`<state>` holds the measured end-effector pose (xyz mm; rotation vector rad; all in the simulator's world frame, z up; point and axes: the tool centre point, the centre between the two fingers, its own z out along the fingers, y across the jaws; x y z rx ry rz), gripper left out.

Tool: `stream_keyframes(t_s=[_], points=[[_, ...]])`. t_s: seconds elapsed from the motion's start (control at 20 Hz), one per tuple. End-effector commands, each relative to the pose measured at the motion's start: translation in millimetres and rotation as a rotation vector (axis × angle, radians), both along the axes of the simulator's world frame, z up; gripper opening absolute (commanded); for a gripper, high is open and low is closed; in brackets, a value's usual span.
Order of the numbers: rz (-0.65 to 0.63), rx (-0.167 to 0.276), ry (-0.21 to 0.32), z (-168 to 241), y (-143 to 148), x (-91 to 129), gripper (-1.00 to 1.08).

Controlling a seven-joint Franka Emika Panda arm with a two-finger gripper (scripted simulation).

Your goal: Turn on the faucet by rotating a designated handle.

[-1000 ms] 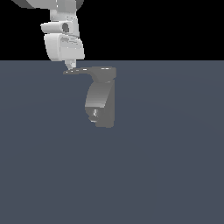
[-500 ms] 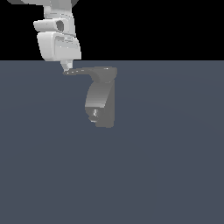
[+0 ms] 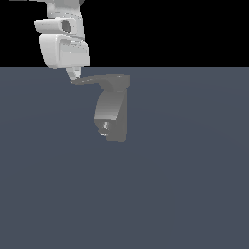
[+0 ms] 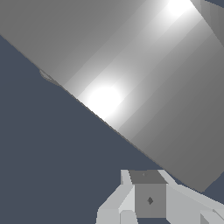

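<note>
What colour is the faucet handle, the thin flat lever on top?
Dull dark grey, plain with no pattern. The handle shows best in the exterior view.

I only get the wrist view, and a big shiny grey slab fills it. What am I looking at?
Observer: Probably the handle, seen very close. From outside it is a thin flat lever on top of the faucet.
Operator: Where is the pincer on it?
Observer: The pincer sits at the lever's pointed tip, on the exterior view's left.
Operator: And the rest of the faucet?
Observer: Its thick body curves down under the lever's other end.
</note>
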<state>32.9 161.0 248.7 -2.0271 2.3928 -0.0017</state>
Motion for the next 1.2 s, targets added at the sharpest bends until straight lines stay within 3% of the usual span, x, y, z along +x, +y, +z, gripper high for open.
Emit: stream_keyframes(t_s=[0.0, 1.15], points=[[-0.008, -0.003, 0.003, 0, -8, -6, -1.0], [-0.023, -0.003, 0.004, 0, -38, -66, -1.0]])
